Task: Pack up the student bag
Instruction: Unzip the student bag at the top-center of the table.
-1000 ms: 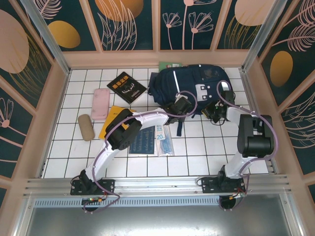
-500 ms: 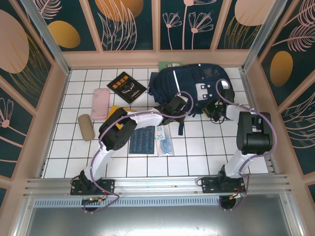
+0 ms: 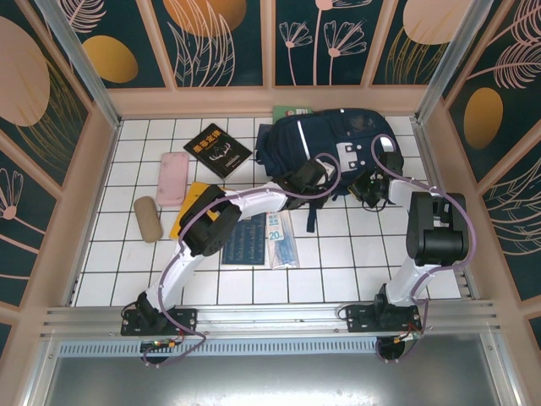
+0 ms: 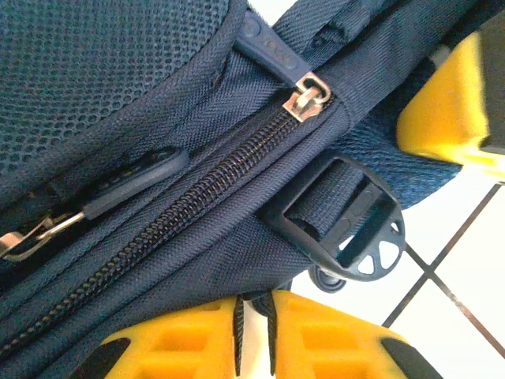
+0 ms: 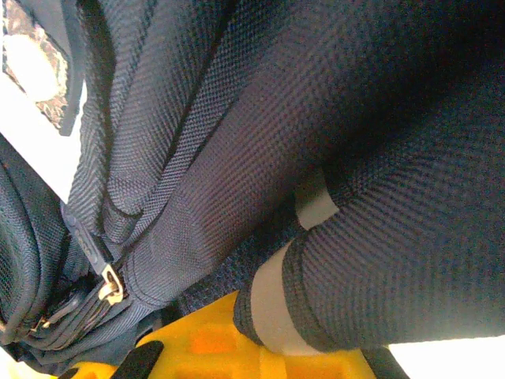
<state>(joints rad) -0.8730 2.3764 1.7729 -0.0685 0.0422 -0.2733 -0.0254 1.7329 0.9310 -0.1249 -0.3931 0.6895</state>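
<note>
The bag point(image 3: 325, 148) lies on the table point(image 3: 338, 254) against both arms' fingers, the right fingers point(image 5: 213, 347) closed on its fabric edge and the left fingers point(image 4: 316, 339) slightly apart beside the shut zipper point(image 4: 197, 197), grip unclear; opening it seems the step in hand, so the pull point(image 4: 264, 47) just beyond the left fingers needs pinching next.

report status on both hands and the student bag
Left hand at student bag by its closed zip, nearly closed, grip unclear. Right hand shut against bag fabric. Strap buckle close beside left hand.
</note>
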